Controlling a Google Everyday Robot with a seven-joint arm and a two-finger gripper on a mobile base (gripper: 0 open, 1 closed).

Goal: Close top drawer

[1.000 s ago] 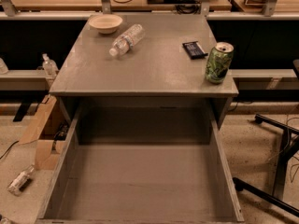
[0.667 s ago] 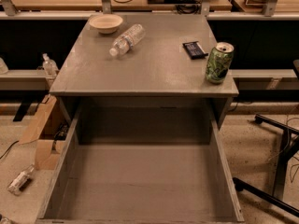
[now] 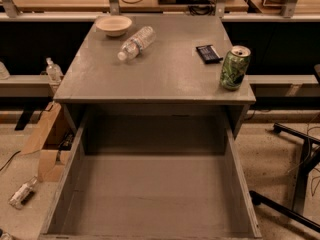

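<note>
The top drawer [image 3: 150, 194] of a grey cabinet is pulled far out toward me. It is a deep, plain, empty box, and its side walls [image 3: 240, 184] run down to the bottom edge of the view. Its front panel and knob are out of view below the frame. The cabinet top [image 3: 160, 69] sits above and behind the open drawer. My gripper and arm are not in view.
On the cabinet top lie a pale bowl [image 3: 113, 25], a clear plastic bottle on its side [image 3: 134, 43], a dark flat packet [image 3: 209, 53] and a green can [image 3: 235, 67] near the right edge. A cardboard box [image 3: 47, 139] stands at left. Black chair legs [image 3: 295, 184] are at right.
</note>
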